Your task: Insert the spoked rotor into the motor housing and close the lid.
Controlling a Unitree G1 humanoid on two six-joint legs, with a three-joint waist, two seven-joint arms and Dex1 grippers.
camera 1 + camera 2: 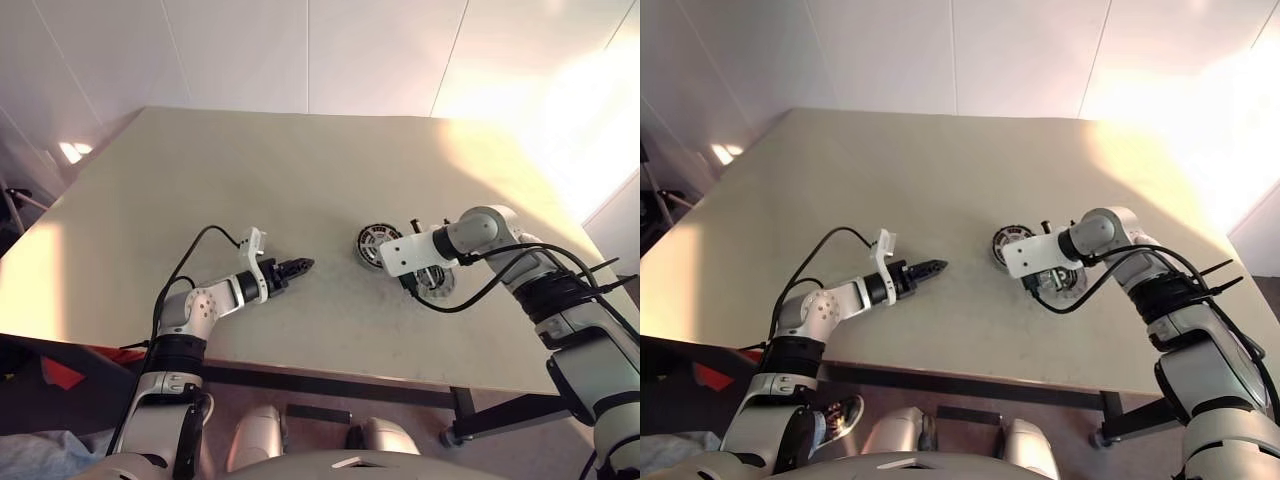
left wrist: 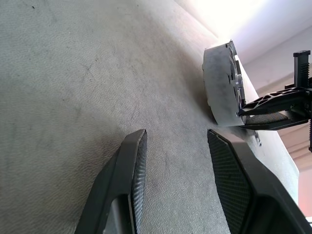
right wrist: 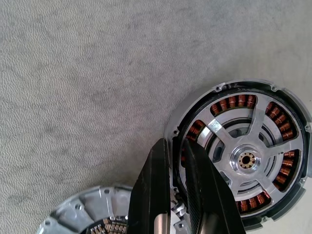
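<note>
Open table (image 1: pixel 300 180) all round — motor housing (image 1: pixel 375 242) and lid (image 1: pixel 436 282) crowding right claw (image 1: pixel 412 286).

place: we read a lab or test room | evidence: we see a bare beige surface (image 1: pixel 300 180), plain white panelled walls (image 1: pixel 300 50) (motor parts laid out, nothing domestic)

beige table (image 1: pixel 300 200), white wall panels (image 1: pixel 300 50) behind.
</note>
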